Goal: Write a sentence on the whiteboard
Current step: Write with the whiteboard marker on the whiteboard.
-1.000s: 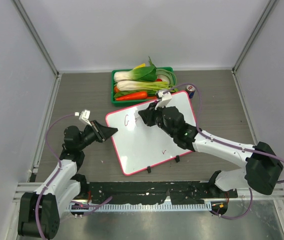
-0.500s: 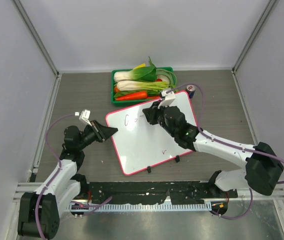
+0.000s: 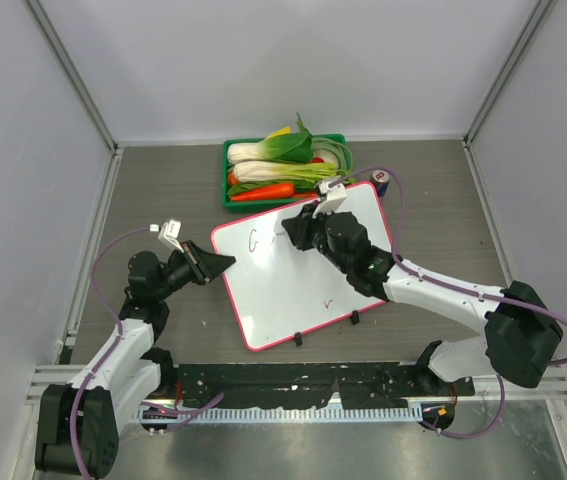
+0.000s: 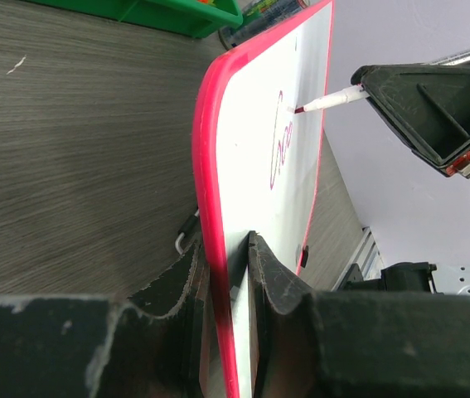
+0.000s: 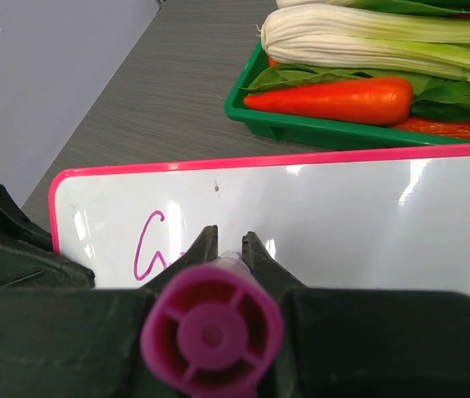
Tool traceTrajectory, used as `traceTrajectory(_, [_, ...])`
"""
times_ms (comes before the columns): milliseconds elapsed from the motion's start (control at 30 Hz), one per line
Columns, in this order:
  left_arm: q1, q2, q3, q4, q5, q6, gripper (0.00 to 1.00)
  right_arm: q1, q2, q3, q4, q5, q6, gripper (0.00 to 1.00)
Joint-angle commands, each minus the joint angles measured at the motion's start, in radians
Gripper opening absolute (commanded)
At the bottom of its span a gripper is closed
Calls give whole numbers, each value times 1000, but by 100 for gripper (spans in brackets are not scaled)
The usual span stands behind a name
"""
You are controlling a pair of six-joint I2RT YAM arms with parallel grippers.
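While clamping the whiteboard's (image 3: 293, 290) left edge in the left gripper (image 4: 226, 249), presses a marker (image 4: 327, 101), pinched tight in the right gripper (image 5: 225, 240), at the sentence's (image 4: 282, 149) first letters; whiteboard on counter (image 3: 163, 190), just before the tray (image 3: 226, 165).

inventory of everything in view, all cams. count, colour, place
Glossy white whiteboard with pink frame: 1, white and pink, table centre, skewed.
Purple handwritten letters: one short run starting with G, purple, board's far left part.
Small purple tick mark: 1, purple, near part of board.
Small black clips: 2, black, board's near edge.
Green plastic tray: 1, green, beyond the board.
Orange carrot: 1, orange, front of tray.
White-stemmed leafy greens: a bunch, white and green, in tray.
Small blue can-like cylinder: 1, blue, by board's far right corner.
Magenta marker: 1, magenta, tip on board.
Left gripper: 1, black, fingers clamp board's left edge.
Right gripper: 1, black, fingers hold marker.
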Motion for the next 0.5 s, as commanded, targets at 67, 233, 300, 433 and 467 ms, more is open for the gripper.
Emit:
traceTrajectory(67, [-14, 4, 19, -21, -1, 92, 0, -4, 8, -21, 17, -51, 5, 2])
traceTrajectory(233, [-14, 7, 19, -21, -1, 93, 0, -4, -1, -43, 2, -61, 9, 1])
traceTrajectory(300, [-14, 5, 19, -21, -1, 93, 0, -4, -10, -54, -1, -61, 9, 1])
traceTrajectory(433, [-14, 4, 19, -21, -1, 93, 0, -4, -21, -64, -12, -61, 12, 2])
traceTrajectory(467, [-15, 5, 19, -21, -1, 92, 0, -4, -24, -67, -13, -55, 12, 1])
